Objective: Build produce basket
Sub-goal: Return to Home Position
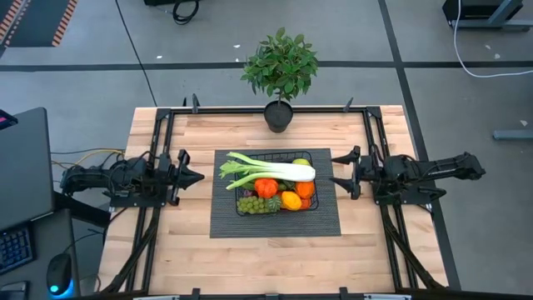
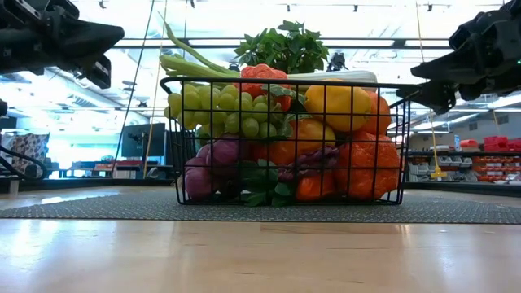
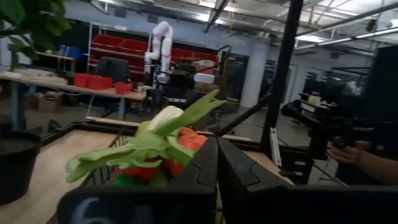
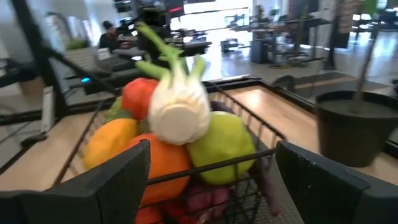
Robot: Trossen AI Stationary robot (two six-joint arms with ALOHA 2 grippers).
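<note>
Left claw, pinched closed, and right claw, spread wide, flank the basket without touching.

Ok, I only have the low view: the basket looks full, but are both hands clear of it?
Observer: Yes. From above, the left hand and the right hand sit out to either side of the basket, with bare mat between.
Operator: Open or shut?
Observer: The wrist views show the left hand shut on nothing and the right hand open, holding nothing.
Operator: Is the leek fully inside?
Observer: No. The leek lies across the top, and its leafy end pokes out past the basket's left rim, over the mat.
</note>
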